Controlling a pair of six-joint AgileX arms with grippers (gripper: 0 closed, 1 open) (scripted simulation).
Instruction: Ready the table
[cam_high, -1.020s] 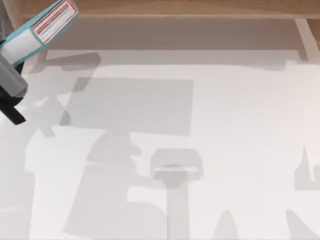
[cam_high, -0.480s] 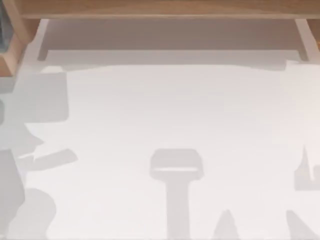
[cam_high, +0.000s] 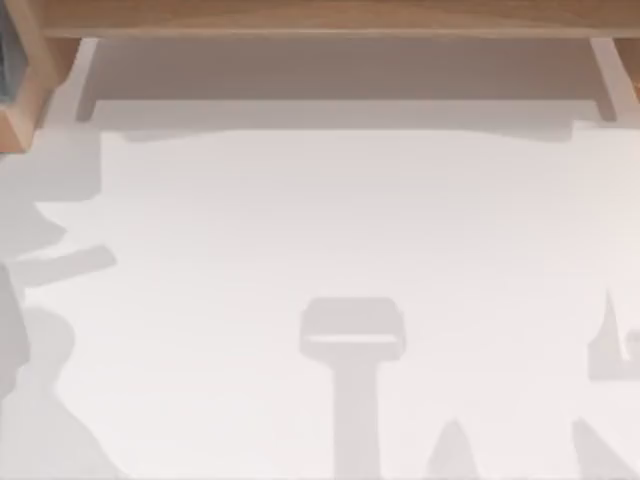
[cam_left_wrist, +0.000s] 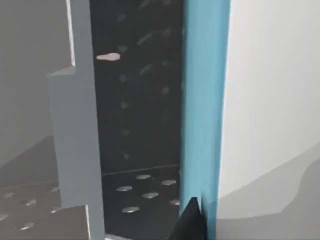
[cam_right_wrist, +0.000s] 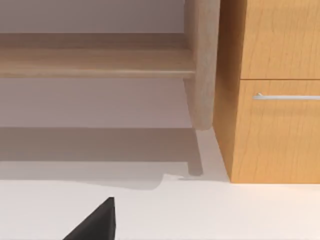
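The white bench (cam_high: 350, 220) lay bare under grey shadows. Beside it stood a wooden cabinet (cam_right_wrist: 272, 90) with a drawer handle (cam_right_wrist: 287, 96). Neither end effector's opening could be told.

A dark left tool (cam_left_wrist: 192, 222) fingertip shows, state unclear.

Wooden shelf (cam_high: 320, 15) is being seen along far edge; wood cabinet (cam_right_wrist: 272, 90) w/ metal drawer handle (cam_right_wrist: 287, 96) is standing beside a pale wooden post (cam_right_wrist: 202, 60).
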